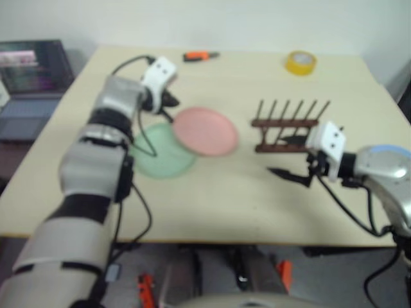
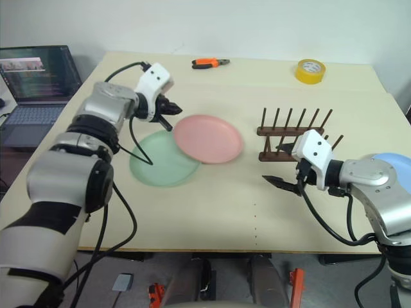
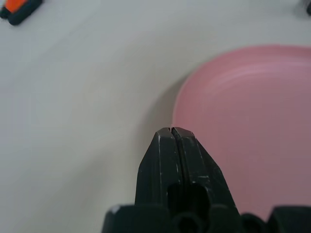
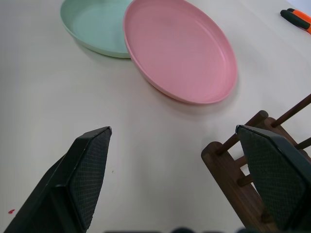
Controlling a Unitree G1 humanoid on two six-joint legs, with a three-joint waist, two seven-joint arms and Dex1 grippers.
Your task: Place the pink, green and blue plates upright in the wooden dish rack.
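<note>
My left claw has plain black fingers under a white housing; my right claw is black too, its finger pads cross-hatched in a fine diamond grid. The pink plate is a flat pale rose, the green plate to its left a mint shade. The wooden dish rack is dark brown. The surface is pale beige. At the far edge lie a yellow tape roll and an orange-and-black tool.

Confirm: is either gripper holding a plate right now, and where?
The left gripper is shut at the pink plate's rim, but whether it pinches the rim cannot be told. The right gripper is open and empty.
</note>
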